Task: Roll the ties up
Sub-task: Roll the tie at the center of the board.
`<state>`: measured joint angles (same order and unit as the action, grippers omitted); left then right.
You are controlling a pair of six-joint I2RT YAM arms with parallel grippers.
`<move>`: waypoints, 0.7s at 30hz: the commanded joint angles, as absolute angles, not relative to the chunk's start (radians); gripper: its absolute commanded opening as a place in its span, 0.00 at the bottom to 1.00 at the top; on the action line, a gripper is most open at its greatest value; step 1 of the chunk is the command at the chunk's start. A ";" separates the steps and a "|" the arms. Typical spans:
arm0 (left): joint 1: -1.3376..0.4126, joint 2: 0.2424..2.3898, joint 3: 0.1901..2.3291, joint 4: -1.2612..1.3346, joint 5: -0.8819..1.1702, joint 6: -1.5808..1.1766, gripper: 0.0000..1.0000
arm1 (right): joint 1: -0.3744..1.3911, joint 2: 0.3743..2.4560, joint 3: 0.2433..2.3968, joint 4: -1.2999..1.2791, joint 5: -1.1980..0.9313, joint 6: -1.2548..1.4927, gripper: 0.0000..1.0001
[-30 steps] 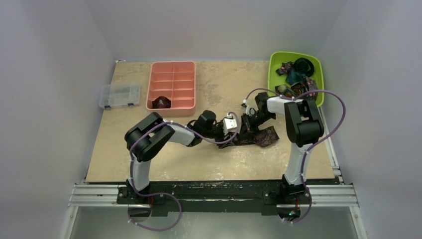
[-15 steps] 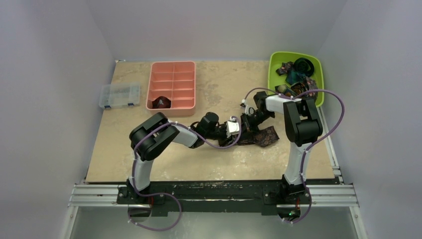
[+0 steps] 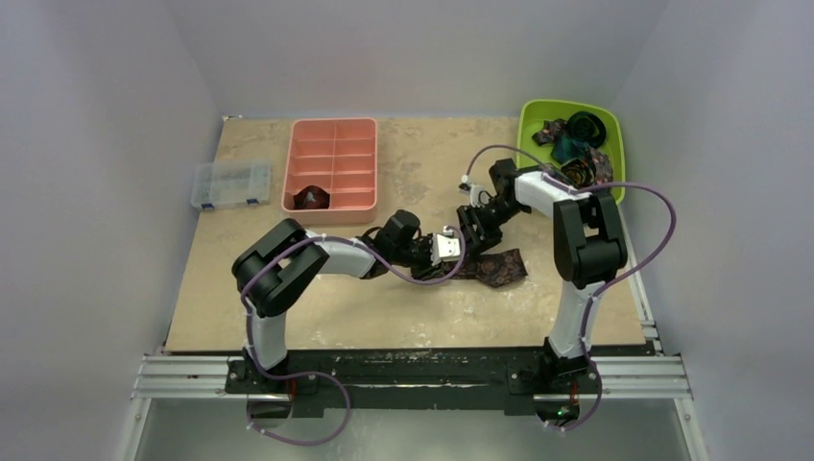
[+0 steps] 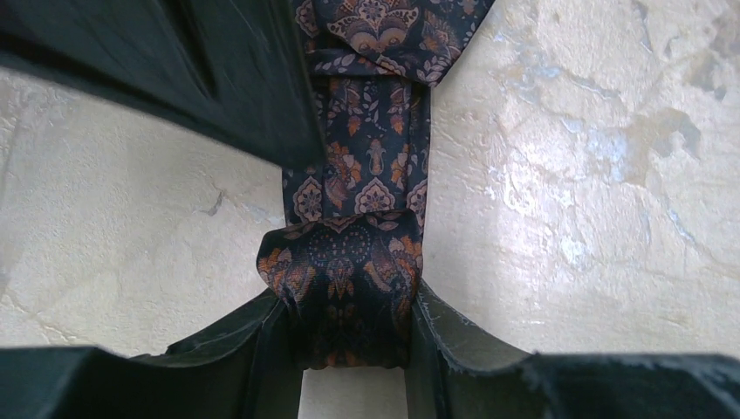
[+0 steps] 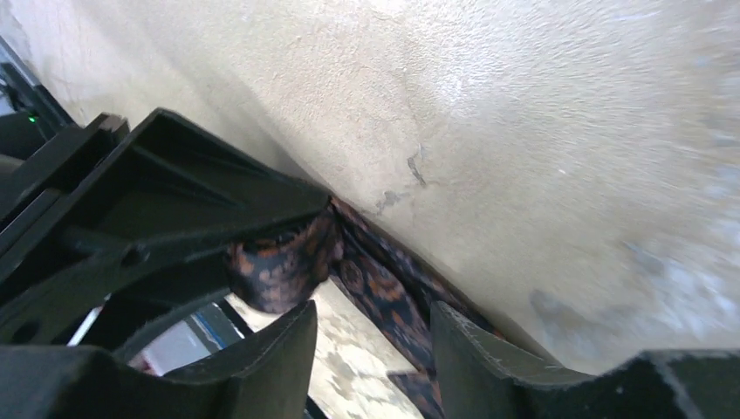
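Brown-maroon patterned fabric necktie [image 4: 358,183] lies on beige table [image 3: 240,288], front-right of salmon plastic compartment tray [image 3: 333,123]; left end effector [image 4: 353,340] clamps its rolled end. Right end effector [image 5: 371,349] just beside, fingers apart, empty.

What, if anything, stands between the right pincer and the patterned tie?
Nothing visible. The right pincer stands open right at the tie; the left pincer, clamped on its rolled end, sits beside, not between.

Rolled tie [image 4: 342,271] end between the tool's [image 4: 351,336] jaws
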<state>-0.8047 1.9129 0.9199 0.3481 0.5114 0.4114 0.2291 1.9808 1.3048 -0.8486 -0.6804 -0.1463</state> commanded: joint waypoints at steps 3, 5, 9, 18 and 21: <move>-0.792 1.938 0.905 0.062 0.468 0.525 0.13 | 0.170 1.871 1.356 -0.993 -0.563 -0.370 0.48; -0.792 1.942 0.915 0.055 0.468 0.523 0.13 | 0.170 1.871 1.347 -1.043 -0.551 -0.392 0.43; -0.789 1.952 0.926 0.062 0.467 0.506 0.13 | 0.207 1.908 1.320 -1.046 -0.553 -0.364 0.40; -0.788 1.960 0.921 0.052 0.460 0.519 0.13 | 0.080 1.970 1.332 -1.009 -0.284 -0.388 0.30; -0.784 1.958 0.914 0.054 0.459 0.527 0.13 | -0.041 1.909 1.304 -1.024 -0.146 -0.486 0.29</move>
<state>-0.7986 1.9026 0.9539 0.2401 0.5171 0.4835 0.1123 1.9766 1.3170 -1.0237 -0.4240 -0.3527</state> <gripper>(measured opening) 0.373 0.295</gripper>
